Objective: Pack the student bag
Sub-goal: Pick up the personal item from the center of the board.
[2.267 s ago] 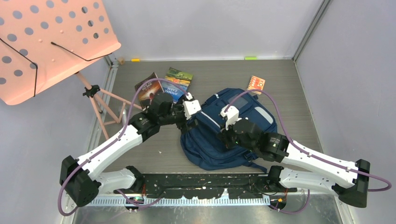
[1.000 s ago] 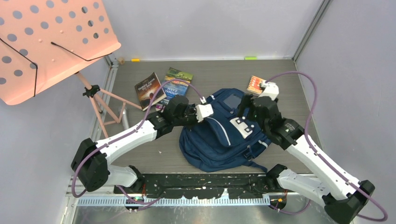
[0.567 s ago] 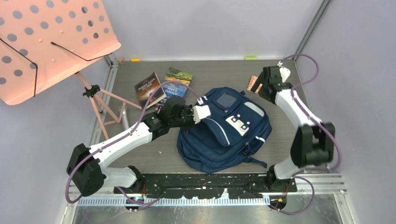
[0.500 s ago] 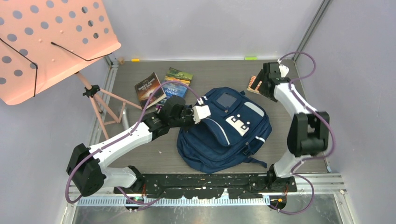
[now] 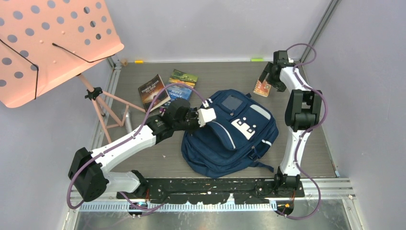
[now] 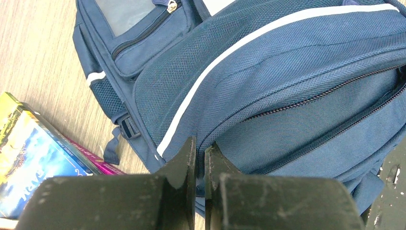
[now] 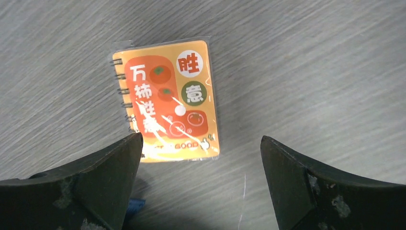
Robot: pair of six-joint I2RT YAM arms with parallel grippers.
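Note:
The student bag [image 5: 230, 136], navy with white stripe trim, lies in the middle of the table. My left gripper [image 5: 208, 116] is at its upper left edge. In the left wrist view the gripper [image 6: 200, 146] is shut, pinching a fold of the bag's fabric [image 6: 287, 72] beside a zipper seam. My right gripper [image 5: 266, 81] hangs at the back right over a small orange spiral notebook [image 5: 263, 88]. The right wrist view shows the gripper [image 7: 201, 143] wide open with nothing in it. The notebook [image 7: 167, 105] lies flat just beyond its fingertips.
Two books [image 5: 153, 90] [image 5: 181, 84] lie at the back left of the bag; one of them [image 6: 28, 158] shows in the left wrist view. A pink music stand [image 5: 48, 43] and its tripod legs [image 5: 107, 112] occupy the left side. Walls close in the table at the back and right.
My right arm has swung off the bag to the back right and now hovers over the orange notebook, jaws open. The left gripper has closed on the bag.

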